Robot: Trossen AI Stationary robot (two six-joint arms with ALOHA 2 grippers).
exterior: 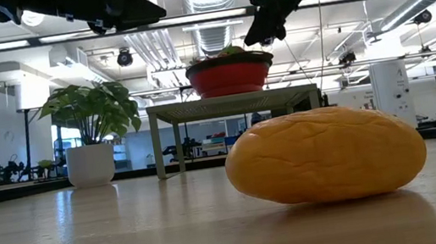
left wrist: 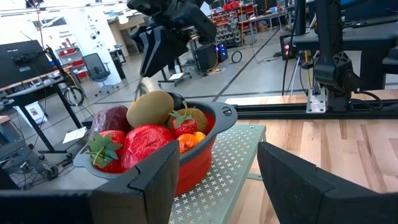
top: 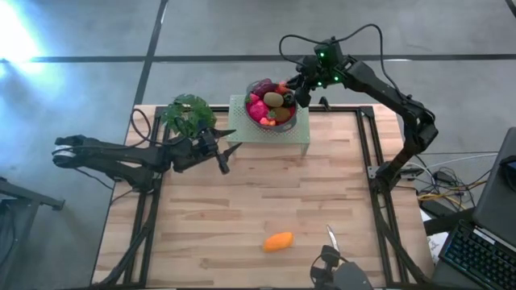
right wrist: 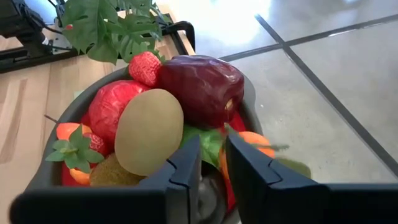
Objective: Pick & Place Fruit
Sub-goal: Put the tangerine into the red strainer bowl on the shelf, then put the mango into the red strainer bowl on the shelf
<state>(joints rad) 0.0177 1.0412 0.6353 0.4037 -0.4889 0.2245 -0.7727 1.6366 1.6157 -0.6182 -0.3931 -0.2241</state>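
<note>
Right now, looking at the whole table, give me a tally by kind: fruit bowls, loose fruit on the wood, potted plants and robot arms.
Red fruit bowl, heaped on the green stand: 1
Loose orange fruit on the table: 1
Potted plant: 1
Robot arms, left gripper and right gripper: 2
Total: 5

Potted plant (top: 187,113) – beside perforated stand (top: 270,133) – wooden table (top: 210,209)
</note>
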